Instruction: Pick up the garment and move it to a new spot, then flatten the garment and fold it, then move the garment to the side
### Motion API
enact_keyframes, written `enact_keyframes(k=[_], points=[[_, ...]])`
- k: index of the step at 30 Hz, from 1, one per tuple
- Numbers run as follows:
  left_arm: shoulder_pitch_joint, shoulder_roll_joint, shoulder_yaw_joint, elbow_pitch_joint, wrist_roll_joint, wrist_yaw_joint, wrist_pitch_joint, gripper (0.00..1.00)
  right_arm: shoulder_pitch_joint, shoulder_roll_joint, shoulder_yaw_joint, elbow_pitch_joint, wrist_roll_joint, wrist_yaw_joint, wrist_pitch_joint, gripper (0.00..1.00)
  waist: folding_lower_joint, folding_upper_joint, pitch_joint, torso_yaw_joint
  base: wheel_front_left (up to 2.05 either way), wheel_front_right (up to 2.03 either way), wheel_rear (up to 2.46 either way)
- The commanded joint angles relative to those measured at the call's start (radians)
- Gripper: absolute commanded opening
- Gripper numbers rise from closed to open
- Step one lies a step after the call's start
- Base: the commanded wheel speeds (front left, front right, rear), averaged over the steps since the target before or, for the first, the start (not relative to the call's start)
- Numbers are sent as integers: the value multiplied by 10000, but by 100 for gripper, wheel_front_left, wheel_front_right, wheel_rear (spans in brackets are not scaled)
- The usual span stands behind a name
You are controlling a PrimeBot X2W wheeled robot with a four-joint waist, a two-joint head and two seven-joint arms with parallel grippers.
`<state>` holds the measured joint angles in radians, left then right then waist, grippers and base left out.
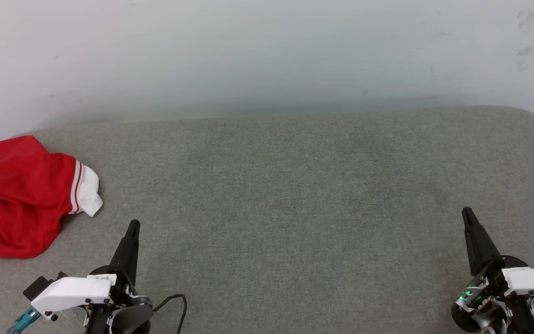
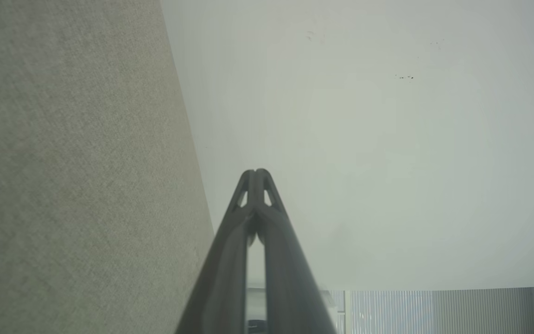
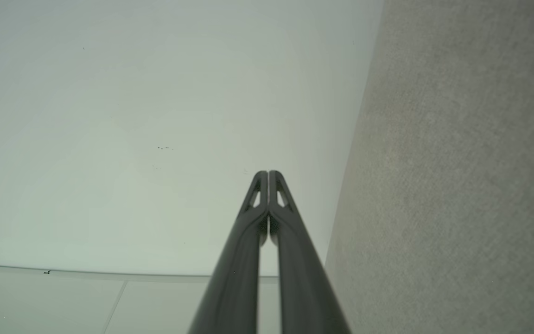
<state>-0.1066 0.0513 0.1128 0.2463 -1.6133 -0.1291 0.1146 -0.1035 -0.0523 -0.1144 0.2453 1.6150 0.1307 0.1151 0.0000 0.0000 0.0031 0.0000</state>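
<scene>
The left gripper (image 1: 133, 225) is hanging low over the wide grey woven-cloth surface (image 1: 285, 195). Its two long dark fingers are pressing together into a single point, leaning slightly rightward and holding nothing. The right gripper (image 1: 467, 213) is mirroring it well off to the other side, fingers likewise closed tip to tip, empty and leaning slightly leftward. The crumpled red soft jersey shirt (image 1: 21, 195), with a white sleeve and red-and-white striped trim, is lying bunched ahead and to the left of the left fingertips, near but apart. Between both pairs of fingers, and ahead of them up to the plain white wall (image 1: 248, 55), bare grey cloth is lying open.
</scene>
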Motion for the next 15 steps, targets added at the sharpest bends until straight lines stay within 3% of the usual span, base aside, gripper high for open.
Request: enact_keyframes(k=[1,15], points=[[-59,-13,30,0,15,-29,17,0,-104,32,4,6,-45,0,1,0,0,0,0,0,0,0,0],[-59,-13,28,0,14,-29,16,0,-104,32,5,6,-44,-1,0,0,0,0,0,0,0,0,0]])
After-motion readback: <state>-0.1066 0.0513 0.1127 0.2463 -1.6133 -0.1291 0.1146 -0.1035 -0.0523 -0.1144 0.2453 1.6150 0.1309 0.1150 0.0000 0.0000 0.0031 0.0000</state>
